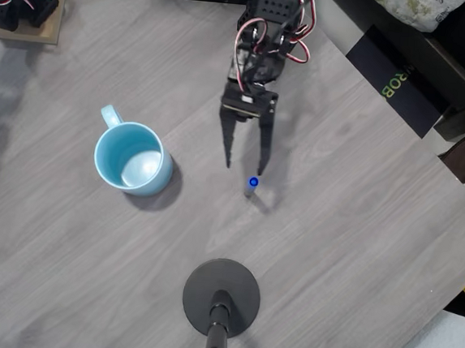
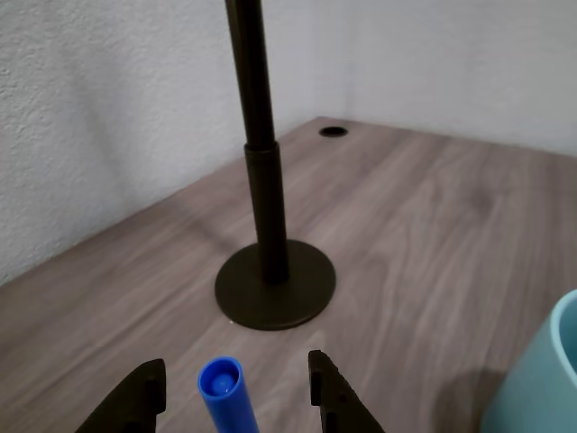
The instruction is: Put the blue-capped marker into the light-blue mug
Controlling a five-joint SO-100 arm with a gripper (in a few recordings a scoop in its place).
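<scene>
The grey wood-grain table (image 1: 61,273) carries all items. In the overhead view, the black arm with its red and white wires (image 1: 269,39) reaches down from the top edge toward the table's middle.

The round pale sky-blue ceramic mug with a small loop handle (image 1: 133,159) stands upright on the left part of the table in the overhead view, handle pointing to the upper left, its glossy inside visible. In the wrist view its rim and wall (image 2: 541,379) show at the lower right edge.

The black round stand base with an upright black pole (image 1: 222,297) sits near the bottom centre of the overhead view; in the wrist view it (image 2: 275,284) stands just beyond the fingers.

The two-finger black gripper (image 1: 246,169) points downward in the overhead view, its jaws part open and clamping nothing. In the wrist view the gripper (image 2: 239,388) shows both fingertips (image 2: 144,388) apart, one on each side of the cap.

The thin blue-capped marker (image 1: 253,183) stands upright on the table, well apart from the mug, seen end-on as a small blue dot just beside the right fingertip in the overhead view. In the wrist view its bright blue cap (image 2: 224,392) rises between the fingers, touching neither.
</scene>
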